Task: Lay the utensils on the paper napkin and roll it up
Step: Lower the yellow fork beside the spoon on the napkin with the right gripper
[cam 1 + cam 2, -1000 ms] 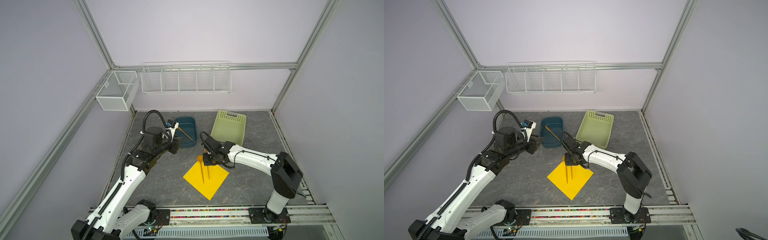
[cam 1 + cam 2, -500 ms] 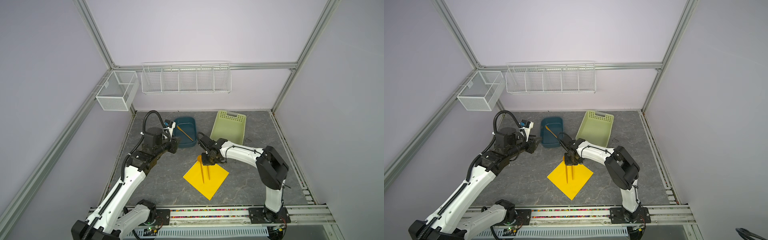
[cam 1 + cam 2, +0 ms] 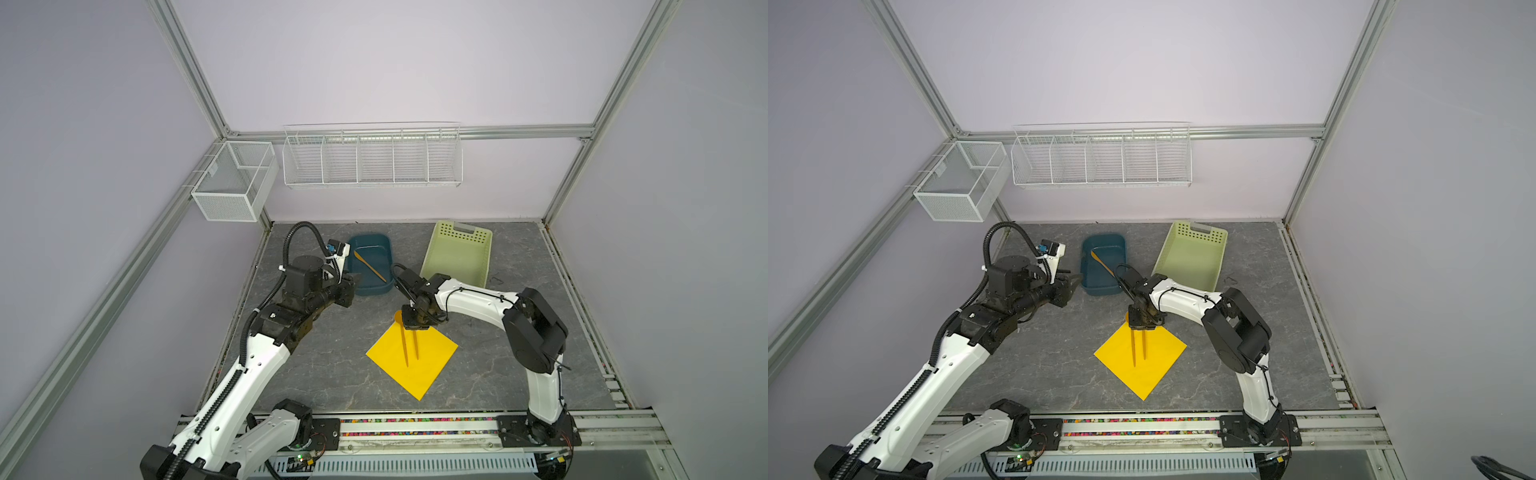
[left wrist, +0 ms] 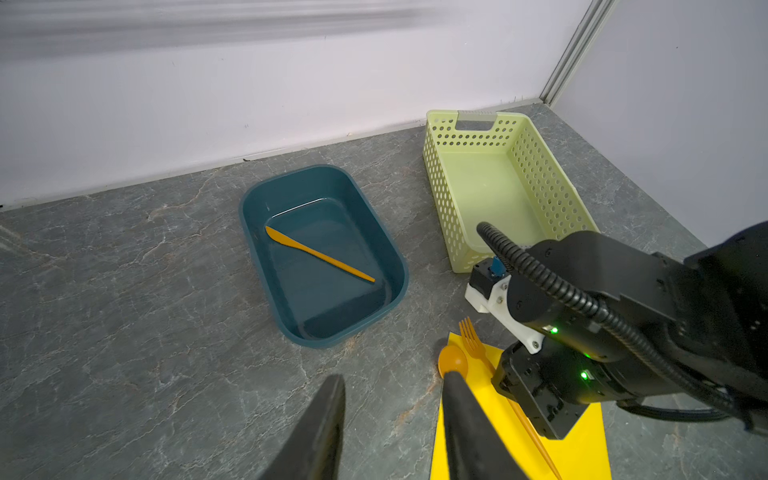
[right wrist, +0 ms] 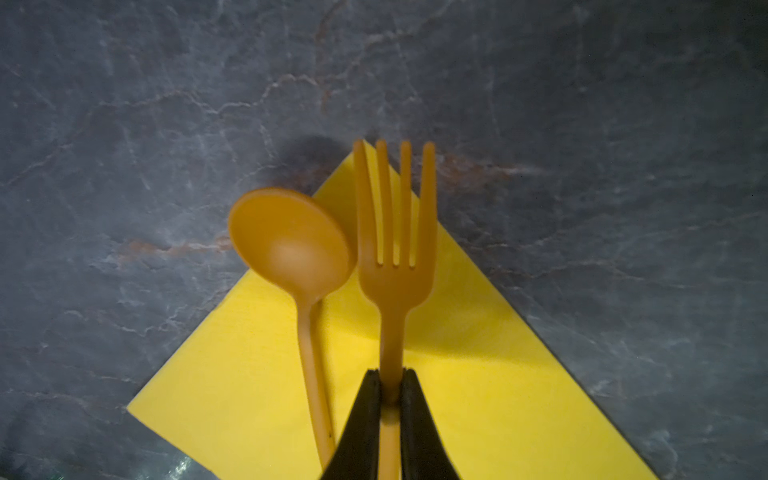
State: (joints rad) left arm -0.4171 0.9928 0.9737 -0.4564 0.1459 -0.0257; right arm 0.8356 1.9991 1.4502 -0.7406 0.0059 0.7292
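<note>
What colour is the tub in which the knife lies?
Dark teal blue. The tub shows best in the left wrist view, with the orange knife inside.

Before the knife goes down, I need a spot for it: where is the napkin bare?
Bare: the napkin right of the fork, and its near corner. Crowded: the far corner, where the right hand grips the fork beside the spoon.

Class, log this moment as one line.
right tool: shut on fork over napkin; spoon: on napkin; knife: in blue tub; left tool: open
</note>
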